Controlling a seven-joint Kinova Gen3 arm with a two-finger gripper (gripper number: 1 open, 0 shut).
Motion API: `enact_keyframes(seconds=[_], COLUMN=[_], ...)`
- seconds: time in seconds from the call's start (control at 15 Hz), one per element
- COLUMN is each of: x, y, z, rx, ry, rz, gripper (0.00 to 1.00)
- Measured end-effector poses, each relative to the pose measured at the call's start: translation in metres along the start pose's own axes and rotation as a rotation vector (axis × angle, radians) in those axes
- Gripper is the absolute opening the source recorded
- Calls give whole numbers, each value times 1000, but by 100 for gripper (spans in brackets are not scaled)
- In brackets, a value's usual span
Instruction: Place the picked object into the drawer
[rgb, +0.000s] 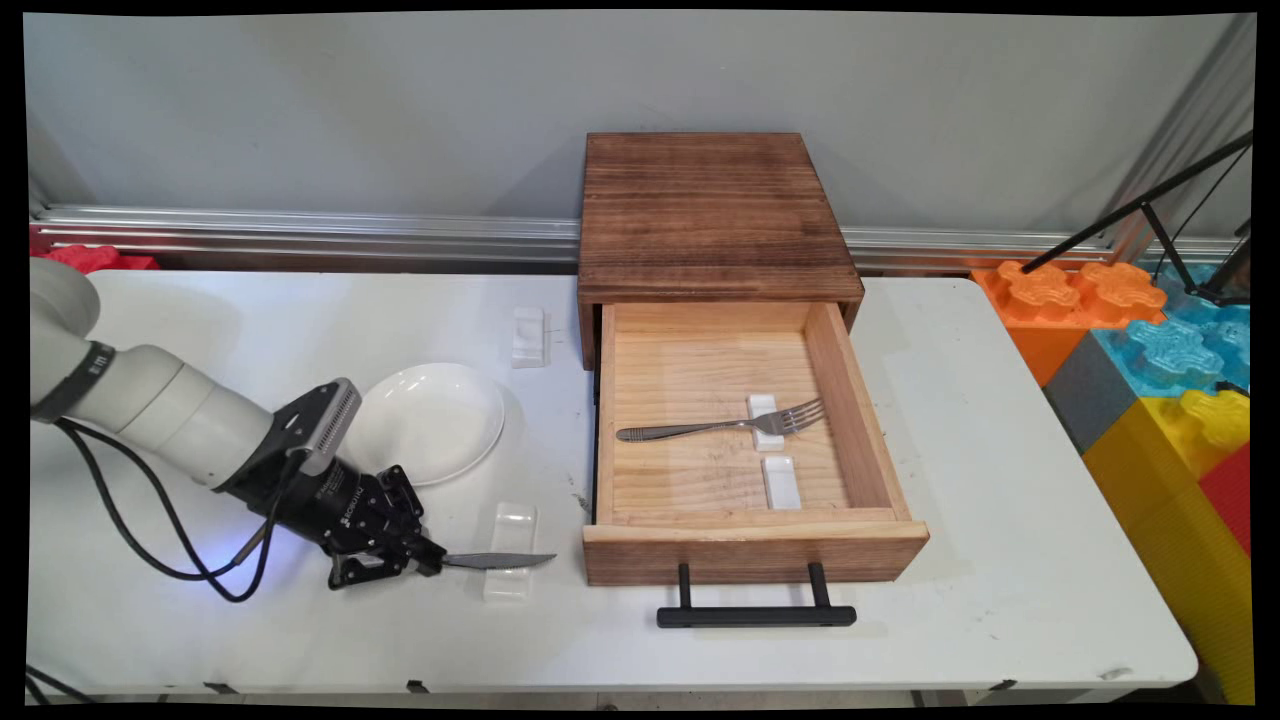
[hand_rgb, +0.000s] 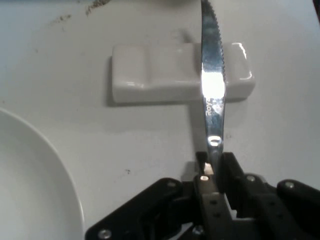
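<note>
My gripper (rgb: 432, 562) (hand_rgb: 214, 172) is low over the table's near left part, shut on the handle of a steel knife (rgb: 497, 560) (hand_rgb: 212, 75). The serrated blade points right toward the drawer and lies across a white cutlery rest (rgb: 510, 550) (hand_rgb: 165, 72). A white plate (rgb: 425, 420) (hand_rgb: 30, 185) sits just behind the gripper. To the right, a wooden drawer (rgb: 750, 550) stands pulled out of its dark wooden box (rgb: 712, 215). Inside it a fork (rgb: 720, 426) leans on a white rest (rgb: 766, 420), with another white rest (rgb: 781, 482) beside it.
Another white rest (rgb: 528, 336) lies behind the plate near the box. The drawer's black handle (rgb: 755, 614) sticks out toward the table's front edge. Coloured foam blocks (rgb: 1150, 370) and a black stand (rgb: 1150, 210) are beyond the table's right end.
</note>
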Motion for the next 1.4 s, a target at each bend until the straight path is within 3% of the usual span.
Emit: enact_keyframes(seconds=[0.67,1.4], x=[7,35], y=[-5,-14], z=[-10,-89], rx=[-8,-1], ry=[0,-28], rz=[12,-10], gripper=[0,0])
